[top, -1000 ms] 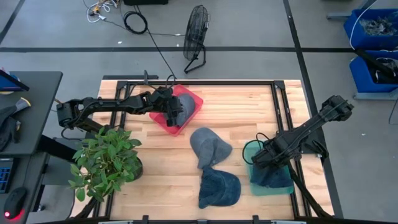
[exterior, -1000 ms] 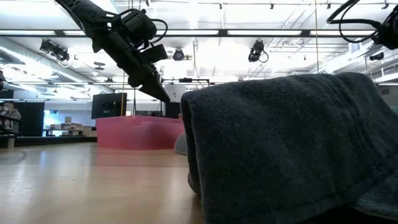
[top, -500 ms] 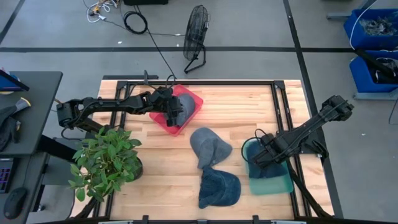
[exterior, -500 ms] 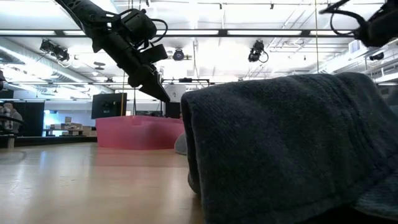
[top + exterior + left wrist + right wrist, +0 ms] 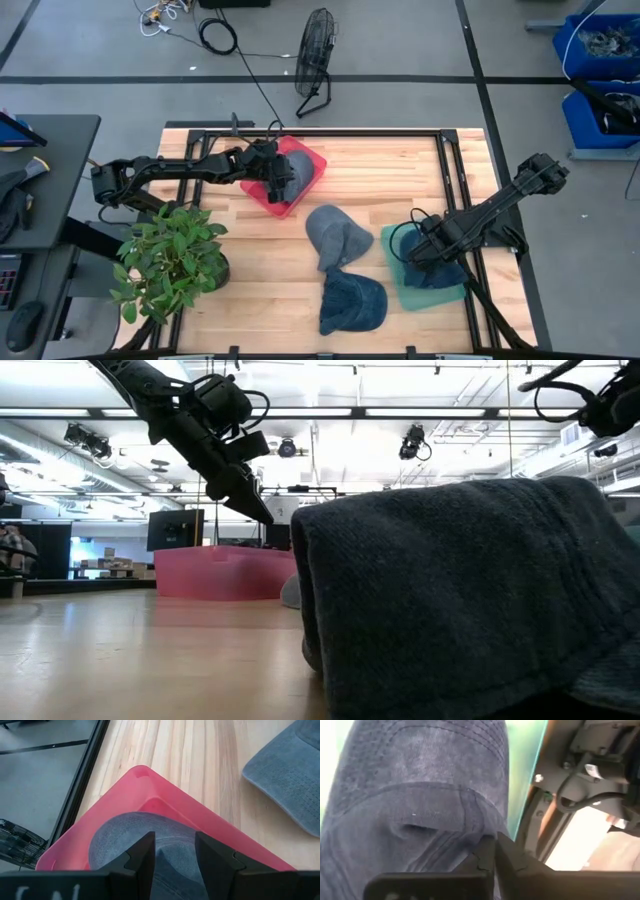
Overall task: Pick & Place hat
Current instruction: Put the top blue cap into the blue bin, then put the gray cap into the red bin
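Observation:
Several grey-blue hats are in view. One hat [image 5: 120,840] lies in the red bin [image 5: 312,165], and my left gripper [image 5: 175,852] stands open just above it; I cannot tell whether it touches. A darker hat [image 5: 432,270] lies in the green bin [image 5: 395,290] at the table's right. My right gripper [image 5: 412,252] is shut on that darker hat. Two more hats lie on the wood, one at mid-table [image 5: 338,235] and one near the near edge [image 5: 350,303]. My right gripper pinches a fold of the dark hat's cloth [image 5: 470,845] between its two shut fingers [image 5: 506,857], coming down at a slant from the table's right. The rest of the hat [image 5: 420,795] lies in the green bin [image 5: 525,770].
A potted plant [image 5: 170,260] stands at the near left corner. Black frame rails [image 5: 440,160] run along the table's edges. A fan [image 5: 315,60] and cables lie on the floor beyond. In the low view the near hat [image 5: 460,600] fills the foreground. Bare wood [image 5: 390,175] shows at the far right.
The green bin has slid toward the table's left and turned a little, and the dark hat in it has moved with it under my shut right gripper. The left arm has kept still over the red bin.

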You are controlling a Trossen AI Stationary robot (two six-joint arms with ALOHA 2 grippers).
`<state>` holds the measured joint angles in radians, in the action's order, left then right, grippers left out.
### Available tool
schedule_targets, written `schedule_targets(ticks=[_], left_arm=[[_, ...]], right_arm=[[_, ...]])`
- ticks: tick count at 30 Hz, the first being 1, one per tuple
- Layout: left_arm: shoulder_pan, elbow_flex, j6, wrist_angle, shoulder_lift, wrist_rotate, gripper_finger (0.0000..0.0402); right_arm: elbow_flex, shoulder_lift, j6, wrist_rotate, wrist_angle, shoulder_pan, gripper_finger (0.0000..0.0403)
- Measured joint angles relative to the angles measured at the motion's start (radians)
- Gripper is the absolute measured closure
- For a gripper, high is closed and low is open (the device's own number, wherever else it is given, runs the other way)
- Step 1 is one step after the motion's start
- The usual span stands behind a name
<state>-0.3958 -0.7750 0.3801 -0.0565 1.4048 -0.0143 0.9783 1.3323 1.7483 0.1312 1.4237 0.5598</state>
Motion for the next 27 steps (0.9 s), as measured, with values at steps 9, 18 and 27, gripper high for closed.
schedule_targets(ticks=[9,18,27], left_arm=[[0.0,0.0,-0.002,0.0,0.0,0.0,0.0259],[0.0,0.0,-0.003,0.0,0.0,0.0,0.0259],[0.0,0.0,-0.003,0.0,0.0,0.0,0.0259]], right_arm=[[0.0,0.0,-0.004,-0.058,-0.051,-0.002,0.0379],[0.0,0.0,-0.057,-0.036,-0.052,-0.024,0.0343],[0.001,0.0,-0.182,-0.022,-0.05,-0.06,0.0296]])
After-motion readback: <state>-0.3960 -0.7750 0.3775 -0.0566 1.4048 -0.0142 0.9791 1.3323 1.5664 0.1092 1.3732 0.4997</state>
